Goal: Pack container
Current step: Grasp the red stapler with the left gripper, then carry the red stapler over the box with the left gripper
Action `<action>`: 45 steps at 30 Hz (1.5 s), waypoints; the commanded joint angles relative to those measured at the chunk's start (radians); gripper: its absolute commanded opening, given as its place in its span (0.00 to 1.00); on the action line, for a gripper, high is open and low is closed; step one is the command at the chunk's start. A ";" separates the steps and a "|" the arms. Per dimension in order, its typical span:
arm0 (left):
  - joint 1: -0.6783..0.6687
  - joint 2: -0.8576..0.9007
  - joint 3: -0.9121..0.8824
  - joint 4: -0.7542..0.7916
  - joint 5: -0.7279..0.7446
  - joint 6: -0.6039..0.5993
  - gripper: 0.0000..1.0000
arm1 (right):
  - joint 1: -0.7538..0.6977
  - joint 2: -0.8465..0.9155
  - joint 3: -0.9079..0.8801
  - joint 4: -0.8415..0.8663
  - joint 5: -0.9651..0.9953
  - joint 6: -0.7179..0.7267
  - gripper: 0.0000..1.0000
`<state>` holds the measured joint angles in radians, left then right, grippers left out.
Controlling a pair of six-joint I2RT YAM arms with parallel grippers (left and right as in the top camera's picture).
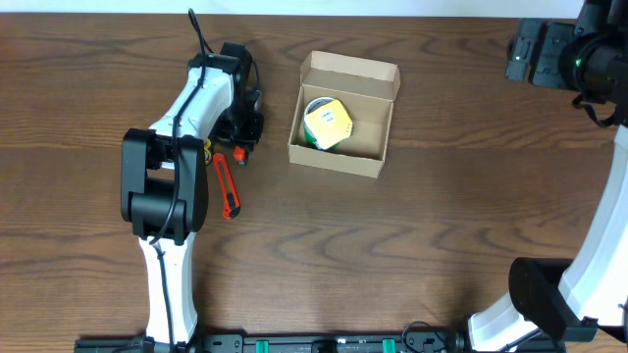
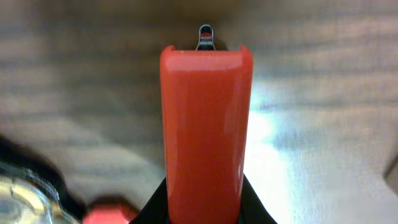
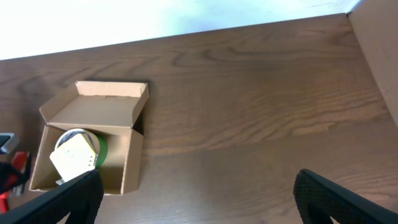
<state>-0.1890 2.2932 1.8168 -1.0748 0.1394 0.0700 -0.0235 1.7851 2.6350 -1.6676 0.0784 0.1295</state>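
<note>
1. In the left wrist view a red tool (image 2: 206, 130) filled the middle of the frame, running up to a small dark tip. Dark fingers (image 2: 258, 214) lay against both of its sides at the bottom edge. I judged the left claw (image 1: 243, 129) to be narrow and clamped on it.
2. Just below that claw in the overhead view, a red knife (image 1: 228, 186) lay flat on the bench (image 1: 442, 245). Whether it matched the held tool, I could not tell.
3. The box (image 1: 339, 162) sat in the upper middle of the overhead view, just right of the left claw, with its lid flap open along the upper edge. A green tape roll (image 1: 312, 135) with a yellow-and-white item (image 1: 329, 120) on top took up its left half. The right half looked free.
4. The step in hand seemed to be carrying the tool into the box. Doing it well called for lifting the dark tip clear of the box's left wall, passing over the roll, and laying the tool flat in the free half. The release should come low, so the light cardboard would not be shoved.
5. The right claw (image 3: 199, 183) hung at the upper right of the overhead view, wide apart and gripping nothing, well away from the box. It could steady the far wall if the box slid.
</note>
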 commanded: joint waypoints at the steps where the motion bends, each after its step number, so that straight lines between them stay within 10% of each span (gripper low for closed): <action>1: -0.002 0.002 0.085 -0.055 0.006 -0.014 0.06 | -0.009 0.001 0.000 -0.003 -0.001 0.012 0.99; 19: -0.068 -0.010 0.888 -0.615 -0.006 -0.130 0.05 | -0.009 0.001 0.000 -0.003 -0.001 0.012 0.99; 34: -0.521 -0.064 0.912 -0.610 -0.177 -0.380 0.06 | -0.009 0.001 0.000 -0.003 -0.001 0.012 0.99; 45: -0.558 0.094 0.908 -0.588 -0.190 -0.381 0.05 | -0.009 0.001 0.000 -0.003 -0.001 0.012 0.99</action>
<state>-0.7528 2.3299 2.7243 -1.6108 -0.0235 -0.3141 -0.0235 1.7851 2.6350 -1.6684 0.0784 0.1295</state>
